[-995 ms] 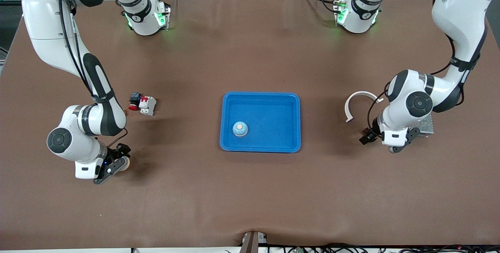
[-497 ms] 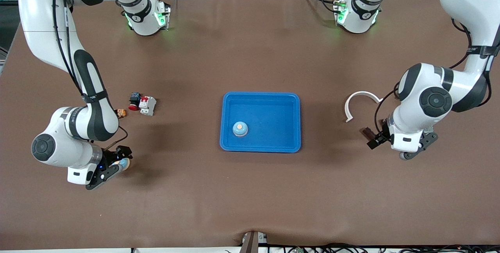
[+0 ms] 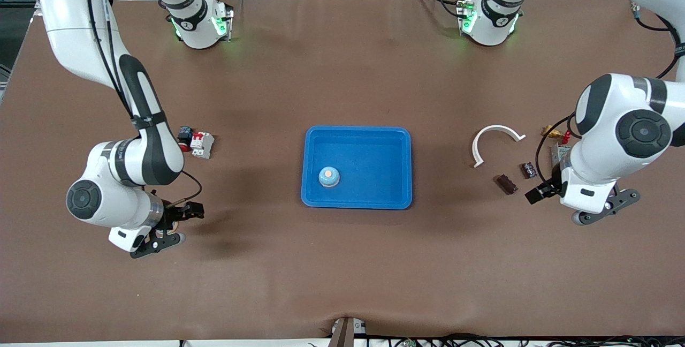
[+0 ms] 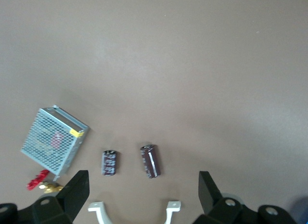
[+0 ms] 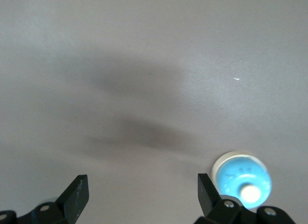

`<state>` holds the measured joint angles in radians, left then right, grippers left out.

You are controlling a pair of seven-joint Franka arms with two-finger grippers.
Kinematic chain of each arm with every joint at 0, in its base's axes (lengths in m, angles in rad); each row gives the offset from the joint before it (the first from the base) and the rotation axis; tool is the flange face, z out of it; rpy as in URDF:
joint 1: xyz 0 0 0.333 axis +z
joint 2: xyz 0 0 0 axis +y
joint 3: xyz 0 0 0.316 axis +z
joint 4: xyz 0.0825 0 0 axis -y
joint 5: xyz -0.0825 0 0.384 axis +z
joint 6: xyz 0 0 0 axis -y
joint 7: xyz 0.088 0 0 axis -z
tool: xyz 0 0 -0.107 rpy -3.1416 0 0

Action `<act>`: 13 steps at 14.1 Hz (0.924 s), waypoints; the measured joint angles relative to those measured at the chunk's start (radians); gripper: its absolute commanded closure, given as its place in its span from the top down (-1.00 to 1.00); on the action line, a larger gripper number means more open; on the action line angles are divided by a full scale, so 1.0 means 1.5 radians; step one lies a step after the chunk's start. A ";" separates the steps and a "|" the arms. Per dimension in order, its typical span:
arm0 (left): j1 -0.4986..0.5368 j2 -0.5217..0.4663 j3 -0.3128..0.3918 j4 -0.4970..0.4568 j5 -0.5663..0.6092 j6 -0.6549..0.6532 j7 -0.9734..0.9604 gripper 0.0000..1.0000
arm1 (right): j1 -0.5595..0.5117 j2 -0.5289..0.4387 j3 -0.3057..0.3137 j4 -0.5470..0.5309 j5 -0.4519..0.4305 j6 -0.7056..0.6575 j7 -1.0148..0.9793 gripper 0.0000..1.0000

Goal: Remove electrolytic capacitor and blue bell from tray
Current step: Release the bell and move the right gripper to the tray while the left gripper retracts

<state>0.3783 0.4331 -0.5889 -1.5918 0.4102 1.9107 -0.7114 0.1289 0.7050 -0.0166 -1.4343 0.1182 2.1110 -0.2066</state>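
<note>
Front view, surface: matte brown sheet filling the frame.
Front view, tray (image 3: 357,130): glossy blue plastic rectangle with rounded corners and a raised rim, at the centre of the frame.
Front view, first bell (image 3: 328,176): small blue dome with a pale button on top, in the tray's corner nearer the camera, toward the right arm's end.
Front view, right gripper (image 3: 158,242): low over the surface in the lower half of the frame, at the right arm's end.
Front view, second bell (image 3: 180,238): only a pale edge shows beside the right gripper.
Front view, left gripper (image 3: 604,209): over bare surface at the left arm's end.
Front view, larger capacitor (image 3: 507,183): dark cylinder lying flat between the tray and the left gripper.
Front view, smaller capacitor (image 3: 529,170): lying flat just beside the larger one.
Front view, white arc (image 3: 495,134): thin curved plastic strip, farther from the camera than the capacitors.

Left wrist view, left gripper (image 4: 143,180): black fingers spread wide, holding nothing.
Left wrist view, capacitors: larger capacitor (image 4: 150,161) has a pale stripe; smaller capacitor (image 4: 109,163) lies apart from it, near a metal mesh box (image 4: 50,139).

Right wrist view, right gripper (image 5: 143,183): fingers spread wide, holding nothing.
Right wrist view, second bell (image 5: 243,185): round and blue with a white button, upright on the surface just outside one finger.
</note>
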 measured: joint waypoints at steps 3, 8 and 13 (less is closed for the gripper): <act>0.000 -0.001 -0.012 0.053 -0.016 -0.068 0.030 1.00 | 0.032 -0.019 0.001 0.000 0.000 -0.020 0.107 1.00; 0.007 -0.017 -0.014 0.121 -0.077 -0.139 0.115 1.00 | 0.089 -0.025 0.003 0.000 0.000 -0.046 0.281 1.00; 0.015 -0.051 -0.015 0.127 -0.091 -0.183 0.169 1.00 | 0.167 -0.025 0.005 0.000 0.000 -0.041 0.448 1.00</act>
<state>0.4006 0.3571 -0.6110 -1.4019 0.2734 1.6368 -0.4573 0.3801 0.6668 -0.0098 -1.4341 0.1186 2.0494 0.4652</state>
